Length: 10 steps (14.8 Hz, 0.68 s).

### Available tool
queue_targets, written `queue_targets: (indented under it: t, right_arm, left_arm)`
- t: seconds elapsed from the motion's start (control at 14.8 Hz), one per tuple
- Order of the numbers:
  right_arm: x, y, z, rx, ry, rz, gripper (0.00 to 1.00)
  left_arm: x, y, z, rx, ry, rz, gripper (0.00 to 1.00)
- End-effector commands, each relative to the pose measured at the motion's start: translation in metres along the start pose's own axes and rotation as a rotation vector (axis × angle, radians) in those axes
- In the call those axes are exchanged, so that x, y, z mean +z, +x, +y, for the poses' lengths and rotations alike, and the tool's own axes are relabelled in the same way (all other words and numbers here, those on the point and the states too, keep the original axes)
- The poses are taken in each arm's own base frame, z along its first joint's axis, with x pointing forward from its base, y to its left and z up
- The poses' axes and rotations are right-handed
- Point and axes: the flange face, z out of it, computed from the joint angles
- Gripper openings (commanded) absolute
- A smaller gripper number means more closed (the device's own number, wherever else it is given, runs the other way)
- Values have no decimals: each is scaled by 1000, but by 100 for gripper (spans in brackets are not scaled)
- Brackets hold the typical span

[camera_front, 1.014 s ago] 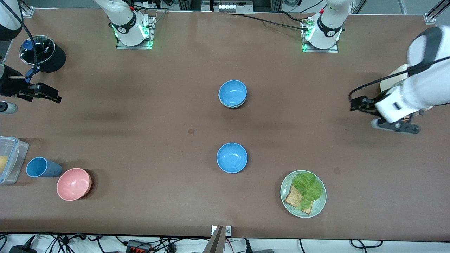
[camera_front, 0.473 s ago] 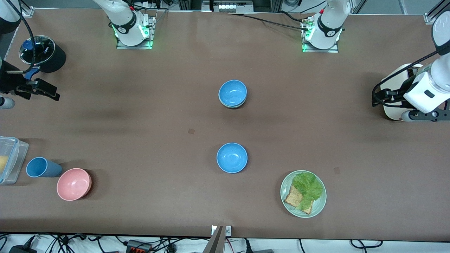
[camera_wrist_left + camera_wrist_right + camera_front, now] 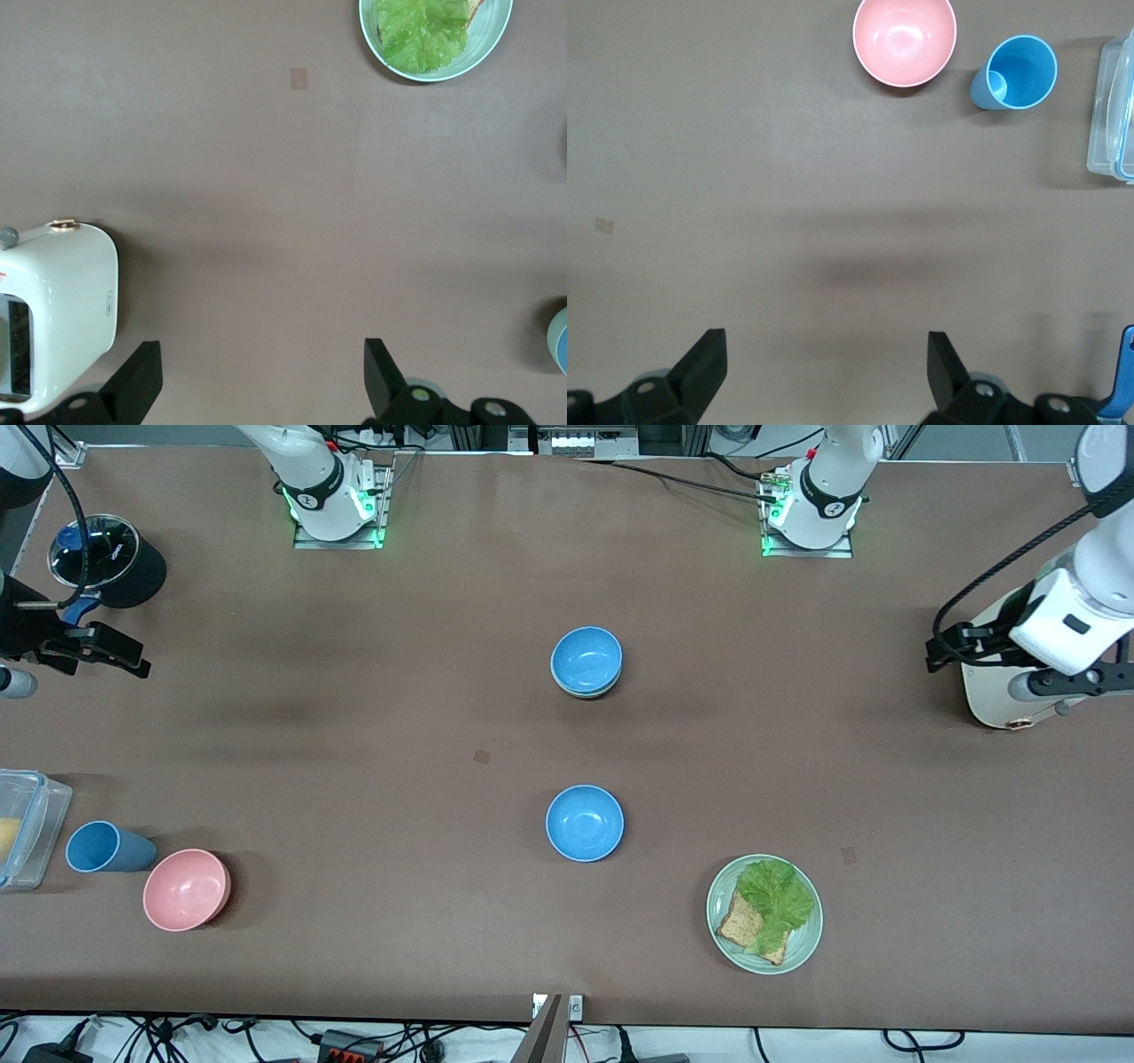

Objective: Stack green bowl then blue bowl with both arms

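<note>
Stack of blue bowl [image 3: 586,658] on green bowl [image 3: 585,690] lies mid-bench, between your wide-open, empty left end effector [image 3: 946,649] and right end effector [image 3: 111,653].

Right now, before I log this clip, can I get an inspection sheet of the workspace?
Surface: brown table, bare mid-area.
Job's things: blue bowl nested in green bowl, only its rim showing; twin blue bowl nearer the camera, alone.
Clutter: plate with toast and lettuce; pink bowl; blue cup; plastic container; toaster; black pot.
Grippers: left tool open, over the toaster's edge; right tool open, at its table end.
Cables: along table edges.
Surroundings: two more white robot arms at the back edge.
</note>
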Motion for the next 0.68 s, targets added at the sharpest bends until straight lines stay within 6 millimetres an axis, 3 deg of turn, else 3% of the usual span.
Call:
queue_targets:
  t: [0.0,0.61]
  right_arm:
    - [-2,-9,-1,-18,-14,3,100]
    - [-2,-10,-3,-20,-14,-2,100]
  left_arm:
    - [2,-13,-1,-23,-5,11,100]
    - [-6,-17,21,20,-5,20,100]
